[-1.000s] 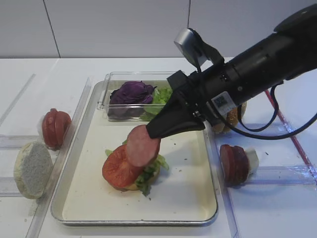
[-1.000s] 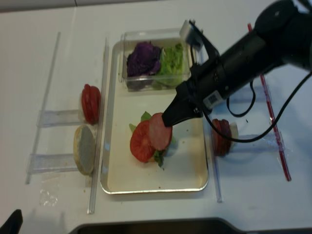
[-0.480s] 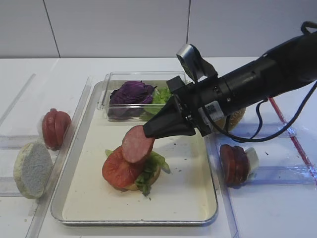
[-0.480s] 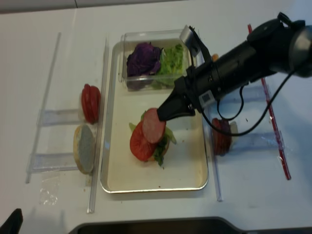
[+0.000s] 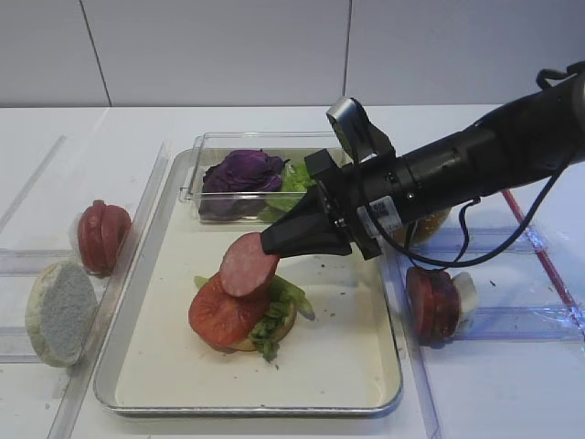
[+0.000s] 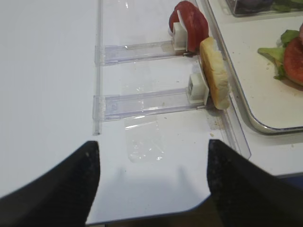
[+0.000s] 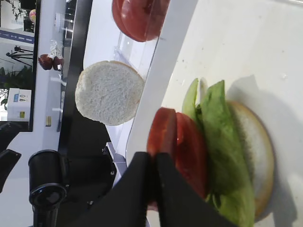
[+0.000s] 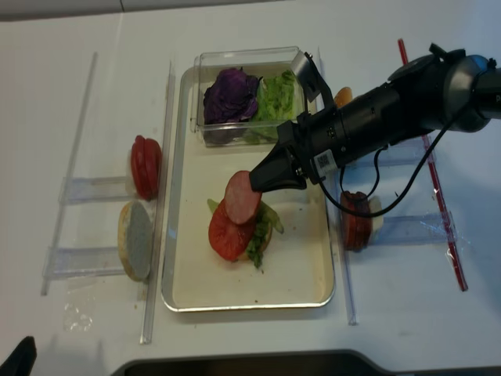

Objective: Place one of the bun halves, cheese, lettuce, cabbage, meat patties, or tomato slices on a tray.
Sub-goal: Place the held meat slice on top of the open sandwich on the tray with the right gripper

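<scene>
Robotics lab test bench, not a kitchen. A bare white table [image 5: 475,402] against plain white wall panels [image 5: 219,50] carries clear acrylic holder rails [image 6: 142,47] presenting food pieces; the right wrist view shows tripods [image 7: 16,49] and dark equipment beyond the table edge.

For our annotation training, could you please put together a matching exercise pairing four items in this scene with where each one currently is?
Things:
1. round pinkish-brown meat slice
2. bright red tomato slice on the stack
3. dark purple cabbage leaves
4. pale-faced bun half

Places:
A. in the clear plastic box at the far end of the metal tray
B. standing on edge in the clear rack left of the tray
C. pinched in the right gripper's jaws
D. lying over green lettuce on the bottom bun

Pairs: 1-C, 2-D, 3-A, 4-B
</scene>
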